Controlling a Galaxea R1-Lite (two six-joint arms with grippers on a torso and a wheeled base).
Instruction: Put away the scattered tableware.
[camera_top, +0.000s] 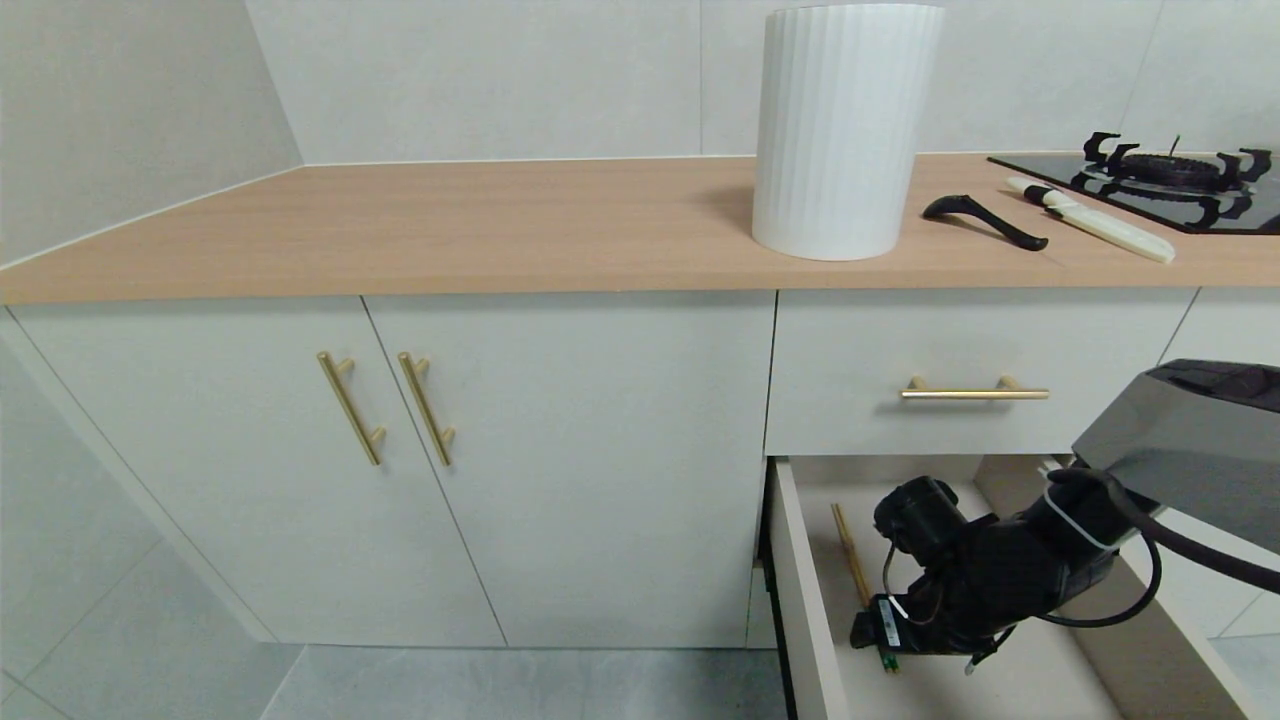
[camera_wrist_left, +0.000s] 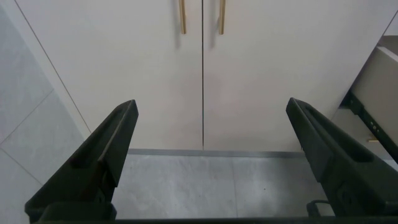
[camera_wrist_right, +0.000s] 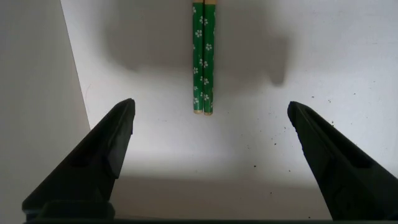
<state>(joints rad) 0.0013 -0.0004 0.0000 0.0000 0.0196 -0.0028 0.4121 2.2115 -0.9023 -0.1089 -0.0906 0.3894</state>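
A pair of wooden chopsticks (camera_top: 852, 565) with green flowered ends (camera_wrist_right: 203, 59) lies flat on the floor of the open lower drawer (camera_top: 800, 590). My right gripper (camera_wrist_right: 210, 107) hangs open inside the drawer just above the green ends, with nothing between its fingers; the head view shows it (camera_top: 880, 632) low over the drawer floor. On the wooden counter lie a white knife (camera_top: 1095, 220) and a black-handled utensil (camera_top: 985, 218). My left gripper (camera_wrist_left: 211, 104) is open and empty, facing the cabinet doors (camera_wrist_left: 202, 68) low above the floor.
A tall white ribbed container (camera_top: 840, 130) stands on the counter beside the utensils. A black gas hob (camera_top: 1170, 175) sits at the far right. A shut drawer with a gold handle (camera_top: 975, 392) is above the open one. The drawer's wall (camera_wrist_right: 31, 93) runs beside the right gripper.
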